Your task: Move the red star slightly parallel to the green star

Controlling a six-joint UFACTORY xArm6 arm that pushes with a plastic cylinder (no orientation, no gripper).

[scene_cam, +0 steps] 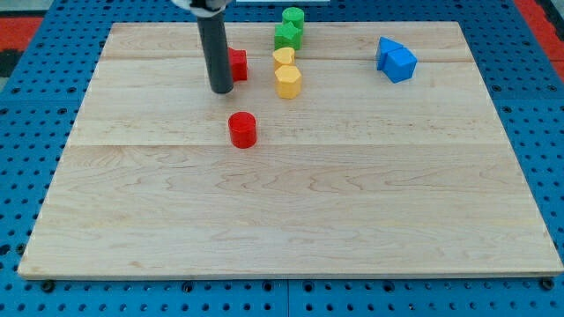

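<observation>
Well, my tip (221, 89) is at the red star's near side — no pincer here, only a rod — yet the green star (287, 35) remains up-right, unaligned.

- I can read no text, label, brand, number or sign anywhere in this view.
- The pale wooden tabletop (291, 211) shows only its grain and plank seams, with no print or marking.
- The small coloured blocks on it have plain faces, with no letters or digits that I can make out.
- The blue perforated surface (26, 106) around the tabletop carries only rows of holes.
</observation>
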